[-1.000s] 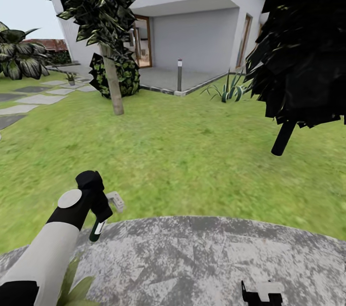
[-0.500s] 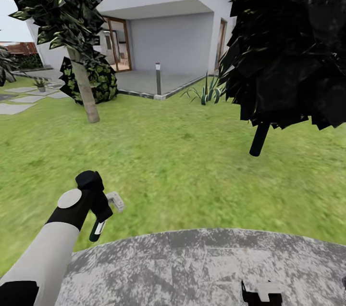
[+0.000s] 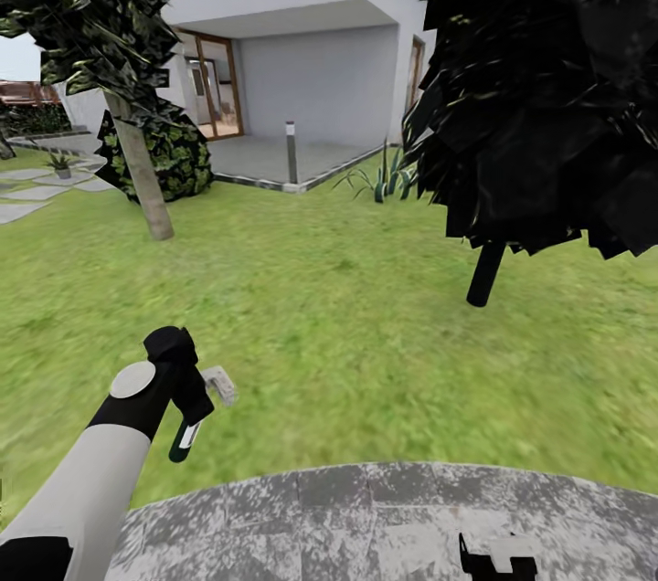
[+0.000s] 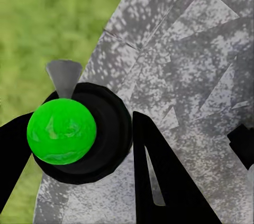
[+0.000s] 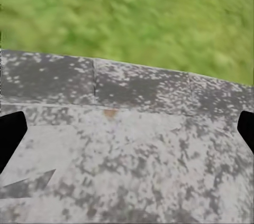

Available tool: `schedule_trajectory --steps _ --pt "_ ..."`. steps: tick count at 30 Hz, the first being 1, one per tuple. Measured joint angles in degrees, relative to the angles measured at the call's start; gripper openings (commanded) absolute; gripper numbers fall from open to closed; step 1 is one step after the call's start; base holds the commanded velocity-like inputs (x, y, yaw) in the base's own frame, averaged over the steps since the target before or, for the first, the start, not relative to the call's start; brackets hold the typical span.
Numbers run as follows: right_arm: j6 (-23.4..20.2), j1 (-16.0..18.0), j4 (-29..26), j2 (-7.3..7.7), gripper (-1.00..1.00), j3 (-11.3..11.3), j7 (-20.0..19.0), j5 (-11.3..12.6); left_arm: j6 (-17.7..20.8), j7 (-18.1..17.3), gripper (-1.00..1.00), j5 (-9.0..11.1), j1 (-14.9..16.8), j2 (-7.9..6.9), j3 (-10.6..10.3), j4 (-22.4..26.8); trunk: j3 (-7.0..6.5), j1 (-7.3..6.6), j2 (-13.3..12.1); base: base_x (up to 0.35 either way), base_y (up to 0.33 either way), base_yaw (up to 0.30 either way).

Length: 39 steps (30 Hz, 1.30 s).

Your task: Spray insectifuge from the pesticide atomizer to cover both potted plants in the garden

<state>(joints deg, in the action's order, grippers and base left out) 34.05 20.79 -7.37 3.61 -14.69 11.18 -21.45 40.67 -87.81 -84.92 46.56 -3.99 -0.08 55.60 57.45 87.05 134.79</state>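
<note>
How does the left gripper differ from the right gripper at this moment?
The left gripper is shut on the atomizer, its arm raised over the lawn's edge; the right gripper is open and holds nothing, low at the head view's bottom edge. In the wrist views, the left one's fingers frame the bottle; the right one's frame bare patio. Both have black fingers.

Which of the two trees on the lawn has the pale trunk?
The left tree, beside the shrub; the right tree has a black trunk.
</note>
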Motion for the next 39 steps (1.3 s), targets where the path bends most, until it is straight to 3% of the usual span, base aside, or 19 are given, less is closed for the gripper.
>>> schedule_trajectory --steps 11,17,23,31,37,39 --pt "0.00 0.00 0.00 0.00 1.00 -0.01 -0.04 0.00 0.15 0.55 -1.00 0.38 -0.10 -0.20 0.79 0.00 0.00 0.02 0.00 0.021 -0.009 0.269" --pt "0.00 0.00 0.00 0.00 1.00 -0.01 -0.04 0.00 0.30 0.61 -1.00 1.20 -0.02 0.52 4.18 0.01 0.00 0.02 0.00 0.000 0.000 0.274" --pt "0.00 0.00 0.00 0.00 1.00 -0.01 -0.09 0.00 0.30 0.74 -1.00 1.23 -0.02 0.52 4.44 0.00 0.00 0.02 0.00 0.000 0.000 0.274" --pt "0.00 0.00 0.00 -0.04 1.00 0.00 -0.08 0.00 0.30 5.70 -1.00 1.54 -0.04 0.52 4.43 0.08 0.00 0.00 0.00 0.066 -0.054 0.274" --pt "0.01 0.00 0.04 -0.09 1.00 0.03 -0.08 -0.04 0.29 8.29 -1.00 6.56 -0.11 0.47 4.60 0.05 0.00 0.00 0.00 0.194 -0.207 0.274" --pt "0.03 0.00 0.02 -0.09 1.00 0.01 -0.08 -0.01 0.17 11.38 -1.00 10.04 -0.16 0.51 5.55 -0.29 0.00 0.00 0.00 0.154 -0.237 0.274"
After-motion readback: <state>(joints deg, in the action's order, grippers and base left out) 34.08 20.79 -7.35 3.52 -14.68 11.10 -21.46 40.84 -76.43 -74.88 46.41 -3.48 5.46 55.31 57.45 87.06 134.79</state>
